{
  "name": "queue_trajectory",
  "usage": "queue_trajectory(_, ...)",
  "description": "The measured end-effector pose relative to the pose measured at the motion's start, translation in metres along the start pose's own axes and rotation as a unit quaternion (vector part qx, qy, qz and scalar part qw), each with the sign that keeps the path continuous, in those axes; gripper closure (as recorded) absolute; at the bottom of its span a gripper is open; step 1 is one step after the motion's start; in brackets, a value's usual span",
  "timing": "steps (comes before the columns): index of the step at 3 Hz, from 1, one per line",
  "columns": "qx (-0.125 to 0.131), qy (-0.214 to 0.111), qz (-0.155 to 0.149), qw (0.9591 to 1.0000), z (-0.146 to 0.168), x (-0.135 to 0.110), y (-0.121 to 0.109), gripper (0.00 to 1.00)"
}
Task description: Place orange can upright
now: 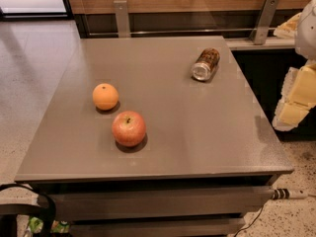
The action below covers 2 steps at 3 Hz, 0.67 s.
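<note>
The orange can [206, 64] lies on its side at the far right of the grey table [197, 132]. Its body is brownish with dark markings, and a shiny silver end faces the front left. My gripper [295, 100] hangs at the right edge of the view, beyond the table's right side. It is to the right of the can, nearer the front, and well apart from it. It holds nothing that I can see.
A round orange fruit [105, 96] and a red apple [129, 128] sit on the left half of the table, close together. A wooden wall panel with two metal brackets [263, 19] runs behind the table. A power strip [289, 194] lies by the front right corner.
</note>
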<state>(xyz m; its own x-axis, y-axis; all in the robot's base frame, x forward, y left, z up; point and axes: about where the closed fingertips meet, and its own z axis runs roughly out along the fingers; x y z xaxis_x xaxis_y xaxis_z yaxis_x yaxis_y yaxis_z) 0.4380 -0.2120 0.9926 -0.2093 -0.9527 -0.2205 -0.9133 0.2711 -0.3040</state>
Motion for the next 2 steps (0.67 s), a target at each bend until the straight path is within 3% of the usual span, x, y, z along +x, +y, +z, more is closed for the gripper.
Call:
queue_trajectory(1,0.0,0.0,0.0,1.0,0.0,0.0,0.0,0.0)
queue_trajectory(2,0.002,-0.021,0.023,0.9995,-0.002,0.003,-0.024,0.0)
